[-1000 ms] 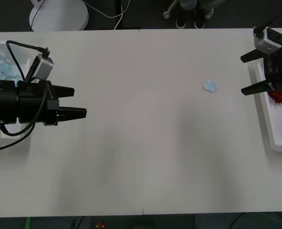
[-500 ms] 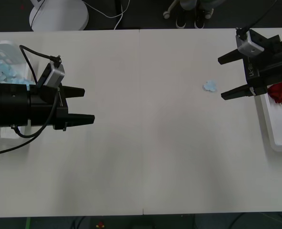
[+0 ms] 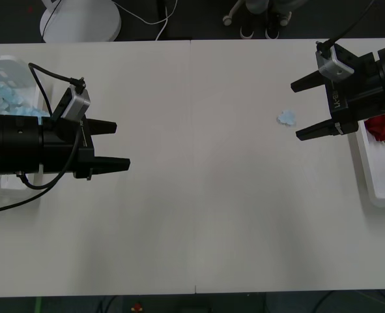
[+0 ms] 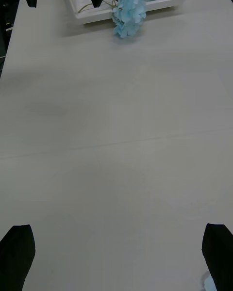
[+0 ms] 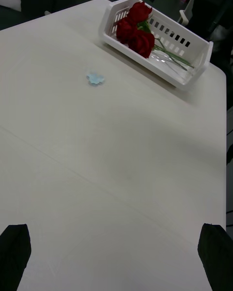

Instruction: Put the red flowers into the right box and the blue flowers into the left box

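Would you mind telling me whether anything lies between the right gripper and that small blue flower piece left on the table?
Nothing visible does. The right gripper, open, hovers just to the right of the blue flower piece, with bare table between them. The left gripper, also open, sits far across the table near the left box.

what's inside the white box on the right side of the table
The right box holds the red flowers: several rose heads bunched at one end, their green stems lying along the floor toward the other. In the front view the right end effector, open, covers part of it.
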Controlling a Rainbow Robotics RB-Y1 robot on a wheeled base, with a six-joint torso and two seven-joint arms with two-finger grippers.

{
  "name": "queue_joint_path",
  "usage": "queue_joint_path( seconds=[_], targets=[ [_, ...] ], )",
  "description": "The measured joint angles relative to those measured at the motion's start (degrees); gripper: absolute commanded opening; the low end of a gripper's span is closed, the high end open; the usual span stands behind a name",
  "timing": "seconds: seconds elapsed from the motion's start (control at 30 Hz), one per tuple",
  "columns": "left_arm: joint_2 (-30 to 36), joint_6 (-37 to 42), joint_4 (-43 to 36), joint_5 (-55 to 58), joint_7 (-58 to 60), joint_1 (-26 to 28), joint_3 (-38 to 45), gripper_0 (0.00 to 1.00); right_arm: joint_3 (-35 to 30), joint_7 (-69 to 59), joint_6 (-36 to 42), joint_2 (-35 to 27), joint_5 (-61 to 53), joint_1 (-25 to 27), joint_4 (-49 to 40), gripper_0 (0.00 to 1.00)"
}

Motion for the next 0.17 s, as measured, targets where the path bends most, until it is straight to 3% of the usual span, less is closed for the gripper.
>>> queue_joint_path(
  seconds=[0.17],
  targets=[
    [0.0, 0.0, 0.0, 0.0, 0.0, 0.0, 0.0, 1.0, 0.0, 0.0, -0.12, 0.01, 0.01, 0.0, 0.0, 1.0]
  ],
)
